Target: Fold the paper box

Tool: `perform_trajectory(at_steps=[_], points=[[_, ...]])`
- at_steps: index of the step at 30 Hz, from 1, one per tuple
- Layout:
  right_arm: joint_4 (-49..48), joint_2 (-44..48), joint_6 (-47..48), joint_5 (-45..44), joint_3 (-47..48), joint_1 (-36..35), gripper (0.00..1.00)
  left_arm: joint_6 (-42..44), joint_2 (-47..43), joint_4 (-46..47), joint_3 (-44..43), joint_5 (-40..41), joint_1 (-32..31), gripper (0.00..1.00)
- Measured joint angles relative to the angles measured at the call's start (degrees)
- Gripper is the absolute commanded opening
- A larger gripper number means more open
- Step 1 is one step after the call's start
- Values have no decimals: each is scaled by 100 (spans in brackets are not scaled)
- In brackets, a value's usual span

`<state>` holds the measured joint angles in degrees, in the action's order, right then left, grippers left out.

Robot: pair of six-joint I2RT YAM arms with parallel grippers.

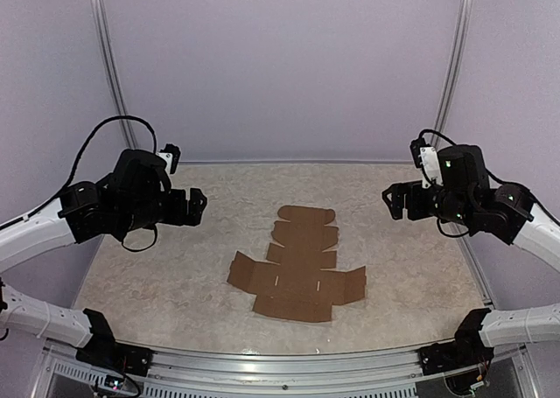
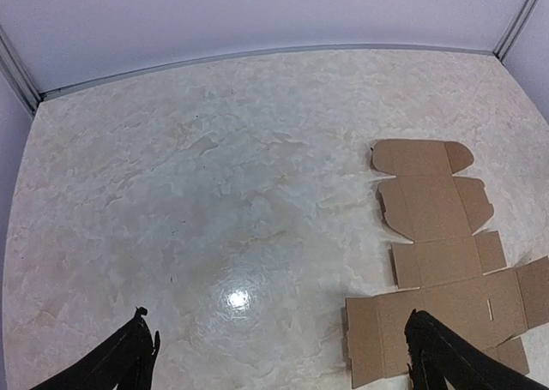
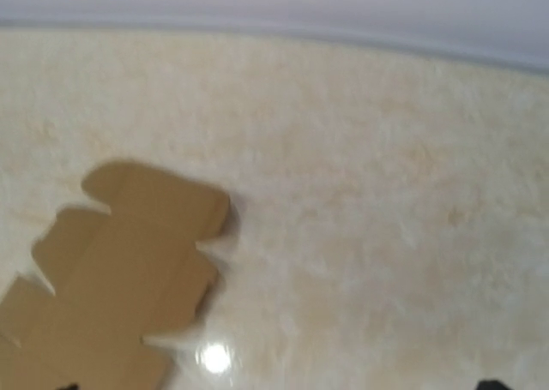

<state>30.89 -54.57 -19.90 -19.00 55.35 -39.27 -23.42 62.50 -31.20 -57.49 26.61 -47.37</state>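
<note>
The paper box (image 1: 297,262) lies flat and unfolded in the middle of the marbled table, a brown cross-shaped sheet with creases and flaps. My left gripper (image 1: 197,204) hovers high to its left, well apart from it, open and empty. In the left wrist view the sheet (image 2: 437,236) is at the right, and the gripper's (image 2: 279,356) dark fingertips (image 2: 137,356) stand wide apart at the bottom edge. My right gripper (image 1: 394,201) hangs high to the right, also open and empty. The right wrist view is blurred, with the sheet (image 3: 111,270) at lower left.
Pale lavender walls (image 1: 280,66) close the table at the back and both sides, with metal posts in the corners. A metal rail (image 1: 280,367) runs along the near edge between the arm bases. Lamp glare shows on the tabletop (image 2: 233,299).
</note>
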Motion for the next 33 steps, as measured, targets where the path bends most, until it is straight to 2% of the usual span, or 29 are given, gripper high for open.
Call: perform_trajectory(at_steps=[8, 16, 25, 33], points=[[632, 7, -275, 874, -345, 0, 89, -219, 442, 37, 105, -575, 52, 99], [660, -398, -977, 2061, -977, -2, 77, -417, 702, 323, 330, -1493, 396, 99], [39, -824, -1904, 2806, -1958, -4, 65, -481, 774, 463, 496, -1836, 529, 99], [-785, -1255, -2435, 3088, -2216, -11, 53, -476, 761, 485, 553, -1902, 608, 99]])
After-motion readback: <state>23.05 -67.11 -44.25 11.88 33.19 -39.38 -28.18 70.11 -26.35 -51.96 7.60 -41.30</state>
